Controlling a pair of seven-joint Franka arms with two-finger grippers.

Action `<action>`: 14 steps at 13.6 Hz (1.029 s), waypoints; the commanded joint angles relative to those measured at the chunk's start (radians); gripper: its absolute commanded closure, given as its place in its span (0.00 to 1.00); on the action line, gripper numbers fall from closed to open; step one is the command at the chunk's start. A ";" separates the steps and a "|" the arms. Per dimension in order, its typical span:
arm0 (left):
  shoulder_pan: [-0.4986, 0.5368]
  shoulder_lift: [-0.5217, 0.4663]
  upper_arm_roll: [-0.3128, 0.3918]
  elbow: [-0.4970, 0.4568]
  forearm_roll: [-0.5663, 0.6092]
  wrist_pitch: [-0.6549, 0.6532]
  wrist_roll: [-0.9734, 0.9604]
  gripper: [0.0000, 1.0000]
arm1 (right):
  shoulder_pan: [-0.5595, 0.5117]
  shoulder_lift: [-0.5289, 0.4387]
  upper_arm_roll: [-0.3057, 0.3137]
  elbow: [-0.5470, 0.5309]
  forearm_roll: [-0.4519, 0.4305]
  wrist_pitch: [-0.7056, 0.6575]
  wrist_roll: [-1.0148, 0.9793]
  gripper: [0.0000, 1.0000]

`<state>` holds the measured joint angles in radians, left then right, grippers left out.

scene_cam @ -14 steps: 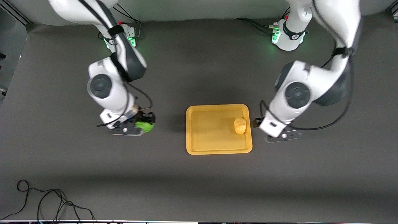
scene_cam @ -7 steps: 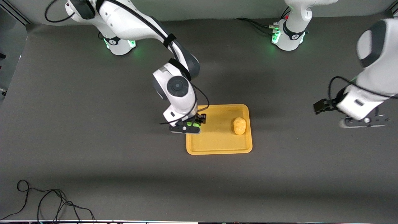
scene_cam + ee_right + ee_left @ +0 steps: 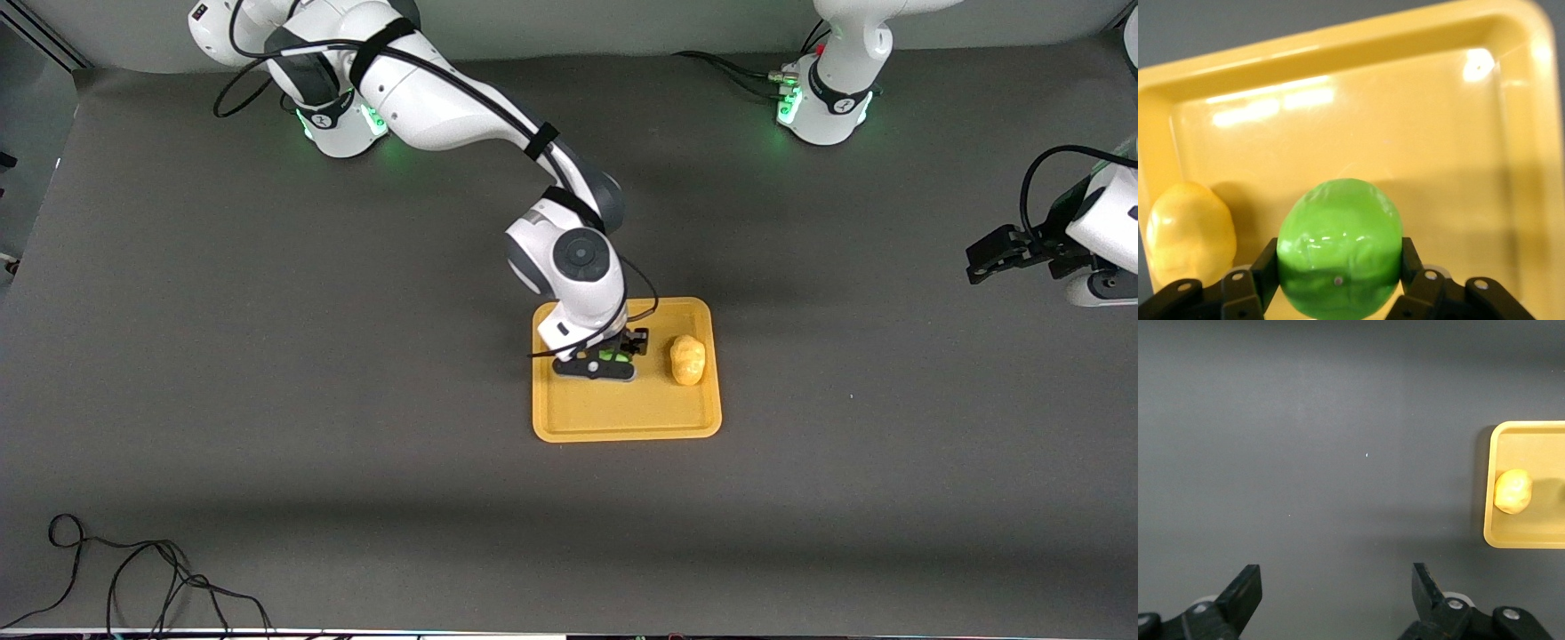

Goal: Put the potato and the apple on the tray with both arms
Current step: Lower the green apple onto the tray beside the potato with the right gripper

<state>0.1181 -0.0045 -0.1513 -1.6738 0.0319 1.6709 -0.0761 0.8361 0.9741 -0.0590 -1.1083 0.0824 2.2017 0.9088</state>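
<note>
The orange-yellow tray (image 3: pixel 569 418) lies mid-table. The yellow-tan potato (image 3: pixel 687 359) rests in it by the rim toward the left arm's end; it also shows in the right wrist view (image 3: pixel 1188 233) and the left wrist view (image 3: pixel 1513 491). My right gripper (image 3: pixel 610 358) is over the middle of the tray, shut on the green apple (image 3: pixel 612 356), which fills the space between the fingers in the right wrist view (image 3: pixel 1338 247). My left gripper (image 3: pixel 1005 253) is open and empty over bare table at the left arm's end, its fingers (image 3: pixel 1245 590) wide apart.
The tray floor (image 3: pixel 1405 133) around the apple is bare but for the potato. A loose black cable (image 3: pixel 133 578) lies at the table's near corner toward the right arm's end. The arm bases (image 3: pixel 822 98) stand along the table's edge farthest from the camera.
My right arm has carried the apple from the table at its end onto the middle of the tray. My left arm has drawn away from the tray toward its own end of the table.
</note>
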 commanded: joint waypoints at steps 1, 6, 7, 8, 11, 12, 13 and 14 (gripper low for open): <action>0.011 -0.035 -0.005 -0.026 -0.012 -0.020 0.016 0.00 | 0.001 0.031 -0.009 0.042 0.005 0.001 0.019 0.45; -0.015 -0.045 0.034 -0.027 0.000 -0.016 0.016 0.00 | 0.000 0.049 -0.012 0.041 -0.022 0.001 0.012 0.45; -0.053 -0.045 0.073 -0.027 0.000 -0.016 0.016 0.00 | 0.000 0.058 -0.012 0.042 -0.027 0.001 0.013 0.45; -0.093 -0.048 0.114 -0.027 0.000 -0.016 0.016 0.00 | 0.000 0.064 -0.012 0.041 -0.029 0.001 0.013 0.45; -0.100 -0.049 0.139 -0.026 -0.007 -0.011 0.016 0.00 | 0.000 0.064 -0.012 0.041 -0.041 -0.007 0.016 0.45; -0.095 -0.051 0.138 -0.024 -0.009 -0.010 0.016 0.00 | 0.000 0.064 -0.012 0.041 -0.038 -0.007 0.024 0.40; -0.094 -0.054 0.139 -0.023 -0.015 -0.003 0.015 0.00 | 0.000 0.064 -0.012 0.041 -0.035 -0.007 0.025 0.21; -0.094 -0.055 0.141 -0.021 -0.013 -0.006 0.016 0.00 | -0.002 0.063 -0.012 0.041 -0.036 -0.007 0.022 0.00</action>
<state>0.0397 -0.0277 -0.0283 -1.6783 0.0293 1.6617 -0.0734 0.8349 1.0135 -0.0681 -1.1033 0.0622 2.2023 0.9112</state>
